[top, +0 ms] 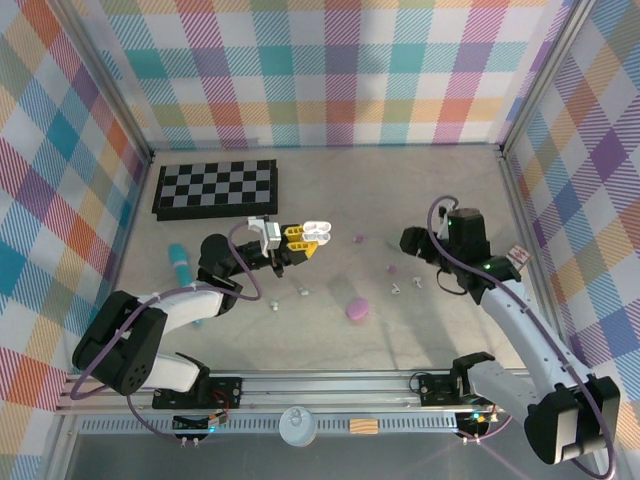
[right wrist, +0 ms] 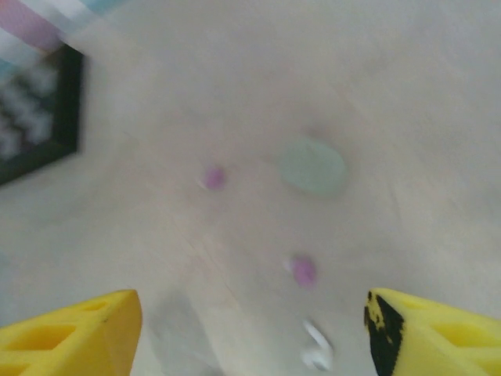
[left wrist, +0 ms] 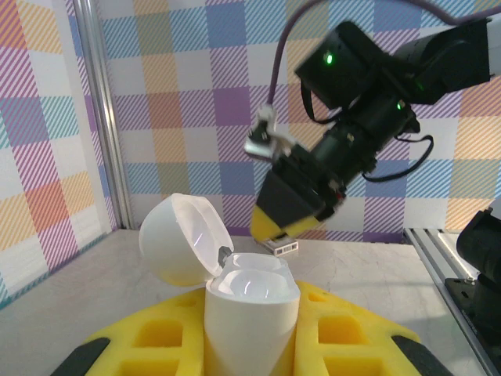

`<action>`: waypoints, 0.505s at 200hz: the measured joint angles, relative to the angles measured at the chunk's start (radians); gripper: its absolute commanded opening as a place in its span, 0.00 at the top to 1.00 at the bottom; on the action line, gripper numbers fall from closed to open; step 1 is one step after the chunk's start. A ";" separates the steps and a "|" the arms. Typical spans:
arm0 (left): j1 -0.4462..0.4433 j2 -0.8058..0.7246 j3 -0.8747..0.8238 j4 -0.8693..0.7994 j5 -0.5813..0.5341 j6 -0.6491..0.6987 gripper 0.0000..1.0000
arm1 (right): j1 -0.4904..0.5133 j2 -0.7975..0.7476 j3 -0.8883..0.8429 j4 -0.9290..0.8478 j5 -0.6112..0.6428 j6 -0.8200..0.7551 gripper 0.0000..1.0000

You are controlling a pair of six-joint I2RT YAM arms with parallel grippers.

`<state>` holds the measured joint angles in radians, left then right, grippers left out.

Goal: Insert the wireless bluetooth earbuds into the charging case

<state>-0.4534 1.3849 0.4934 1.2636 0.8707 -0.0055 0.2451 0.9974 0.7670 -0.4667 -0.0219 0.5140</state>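
My left gripper (top: 303, 240) is shut on a white charging case (top: 318, 232) and holds it above the table. In the left wrist view the case (left wrist: 250, 309) stands upright between the yellow fingers (left wrist: 156, 337) with its lid (left wrist: 178, 236) flipped open to the left. My right gripper (top: 410, 242) hovers to the right of it, open with nothing between its fingers (right wrist: 70, 329). Below it lie a purple earbud (right wrist: 304, 270), a second purple earbud (right wrist: 214, 178) farther off, and a white earbud (right wrist: 317, 354), all blurred. The purple buds (top: 393, 268) (top: 359, 239) lie on the table.
A purple case (top: 357, 308) lies shut near the table's middle, and a pale green case (right wrist: 313, 166) lies beyond the purple buds. A chessboard (top: 215, 187) sits at the back left, a teal cylinder (top: 178, 262) at the left. Small white bits (top: 302, 291) lie under the left arm.
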 measured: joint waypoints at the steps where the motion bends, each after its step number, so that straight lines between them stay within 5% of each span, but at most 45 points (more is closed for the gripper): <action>1: 0.000 0.001 0.000 0.000 0.000 0.000 0.96 | -0.001 0.002 -0.002 -0.005 0.002 0.003 0.31; 42: 0.000 0.001 0.000 0.000 0.000 0.021 0.97 | -0.016 0.135 -0.006 -0.094 0.014 0.002 0.34; 101: 0.000 -0.014 -0.011 0.000 -0.013 0.026 0.99 | -0.015 0.204 -0.138 0.060 -0.192 0.154 0.47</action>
<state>-0.4538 1.3708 0.4828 1.2633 0.8577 0.0204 0.2302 1.2018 0.6289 -0.4068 -0.2138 0.6678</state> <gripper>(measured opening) 0.211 0.544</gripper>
